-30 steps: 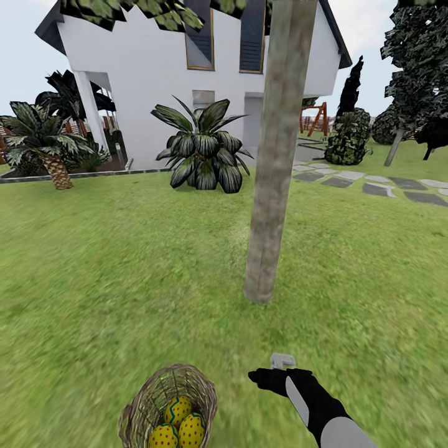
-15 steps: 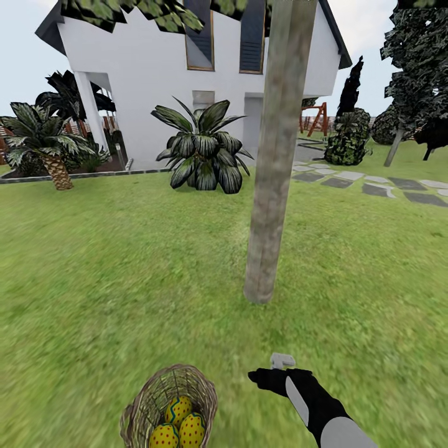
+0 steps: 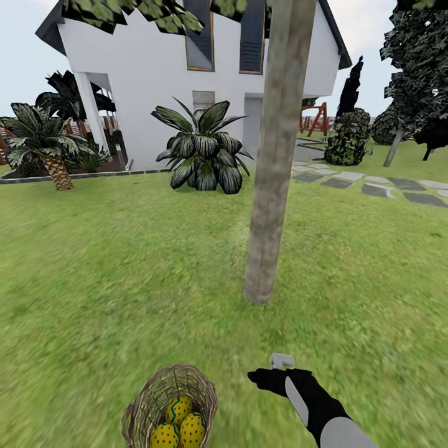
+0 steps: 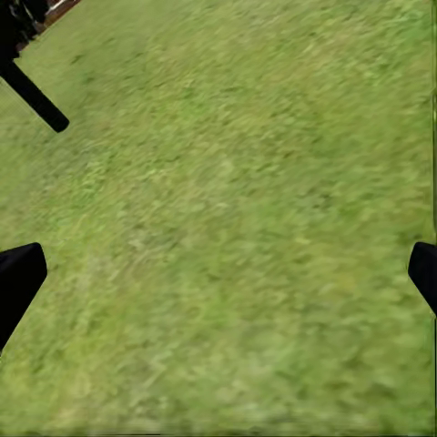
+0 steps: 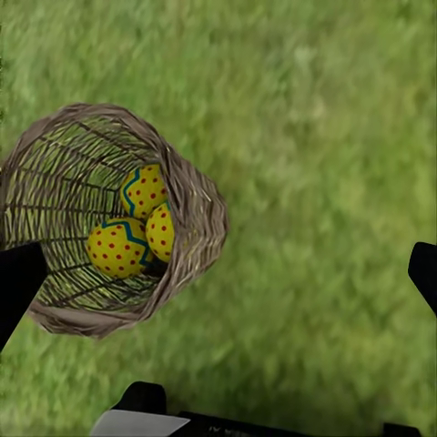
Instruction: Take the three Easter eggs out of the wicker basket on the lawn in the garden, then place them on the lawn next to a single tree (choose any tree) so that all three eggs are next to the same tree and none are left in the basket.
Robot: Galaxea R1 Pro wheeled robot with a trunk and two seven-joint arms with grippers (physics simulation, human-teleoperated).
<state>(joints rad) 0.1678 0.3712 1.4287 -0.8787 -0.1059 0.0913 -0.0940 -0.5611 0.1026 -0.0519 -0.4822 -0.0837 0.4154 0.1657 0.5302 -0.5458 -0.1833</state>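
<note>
Easter eggs (image 3: 177, 425), all three, lie together inside the wicker basket (image 3: 144, 404), which stands on the lawn (image 3: 112, 267) close in front of the robot, toward its left. In the right wrist view the eggs (image 5: 137, 223) sit bunched against one wall of the basket (image 5: 196, 218).

The right gripper (image 3: 260, 377) hangs low over the grass just beside the basket, its fingers (image 5: 18, 282) spread wide apart and holding nothing. The left gripper (image 4: 218, 273) also has its fingers (image 4: 16, 282) wide apart, over bare grass.

The tree (image 3: 270, 186) rises from the lawn beyond the gripper, with open grass between it and the basket. Farther back stand a broad-leaved plant (image 3: 202, 152), a palm (image 3: 43, 140), a white house (image 3: 143, 62) and a stepping-stone path (image 3: 373, 185).
</note>
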